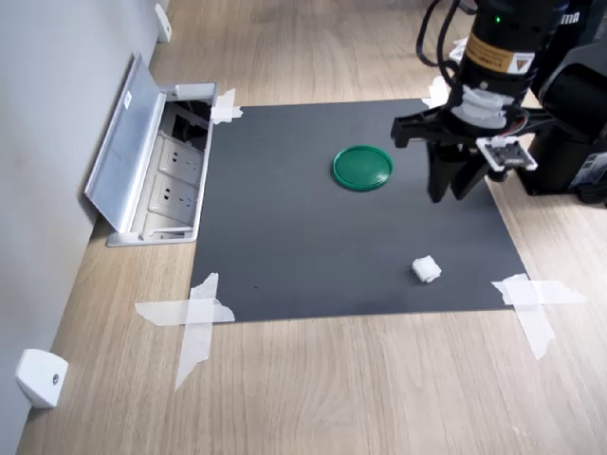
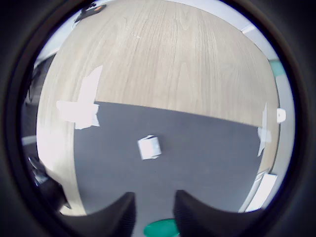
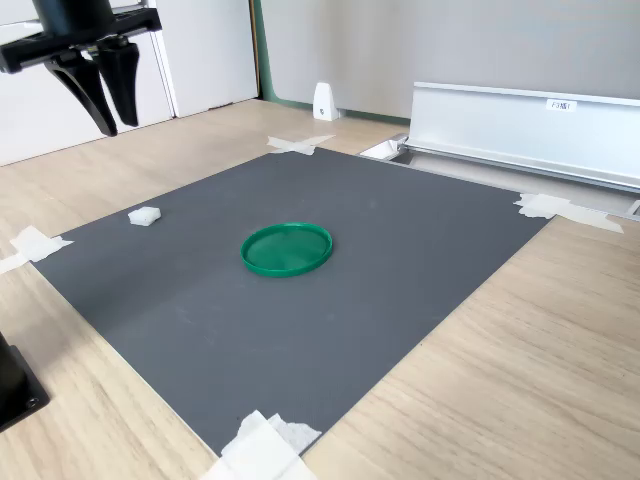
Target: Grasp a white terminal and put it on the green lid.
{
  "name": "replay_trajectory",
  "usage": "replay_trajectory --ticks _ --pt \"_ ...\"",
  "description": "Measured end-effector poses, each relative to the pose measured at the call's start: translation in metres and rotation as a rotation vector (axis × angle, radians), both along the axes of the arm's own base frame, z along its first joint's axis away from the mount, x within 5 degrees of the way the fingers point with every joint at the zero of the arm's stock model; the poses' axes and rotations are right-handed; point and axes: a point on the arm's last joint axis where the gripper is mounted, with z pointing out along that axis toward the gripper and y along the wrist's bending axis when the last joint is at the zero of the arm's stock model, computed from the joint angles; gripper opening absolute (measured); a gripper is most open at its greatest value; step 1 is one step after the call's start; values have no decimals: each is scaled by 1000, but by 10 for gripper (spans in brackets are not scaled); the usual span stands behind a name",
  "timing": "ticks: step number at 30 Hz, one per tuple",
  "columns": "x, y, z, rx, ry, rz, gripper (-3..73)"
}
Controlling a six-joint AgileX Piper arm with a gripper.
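— On the dark mat (image 1: 313, 237), what sits where?

— Near the mat's middle lies the green lid (image 1: 362, 167), flat and round, with nothing on it. The white terminal (image 1: 426, 270) rests on the mat too, well apart from the lid, closer to the corner taped down at the first exterior view's lower right. In the second exterior view the lid (image 3: 287, 248) is central and the terminal (image 3: 145, 215) lies toward the second exterior view's left, near the mat's edge.

— And the gripper?

— The gripper (image 1: 451, 190) hangs above the mat, pointing down, between the lid and the terminal but off to the first exterior view's right of the lid. It touches neither. The fingers (image 3: 120, 85) stand parted with a clear gap and hold nothing.

— What does the wrist view add?

— Both fingers (image 2: 118, 217) show as dark shapes with open space between them. The terminal (image 2: 149, 147) lies on the mat ahead of them, and a sliver of the green lid (image 2: 162, 228) shows between them at the picture's edge.

— Anything else about?

— White tape crosses (image 1: 194, 313) pin the mat's corners to the wooden table (image 1: 379, 389). An open metal socket box (image 1: 156, 166) is set in the table beside the mat, at the first exterior view's left, its cover tilted up.
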Motion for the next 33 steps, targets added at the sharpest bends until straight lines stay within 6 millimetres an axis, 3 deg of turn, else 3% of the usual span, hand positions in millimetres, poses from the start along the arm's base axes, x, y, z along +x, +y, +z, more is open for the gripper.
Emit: replay_trajectory --ticks 4,8,13,25,33 --pt "-6 16 2 0 -63 96 604" --pt "-13 27 3 9 -90 162 699" --pt "-14 33 -2 -8 -76 203 721" --pt "2 43 -42 -136 -33 298 722" --pt "13 22 -62 -116 -1 301 712"
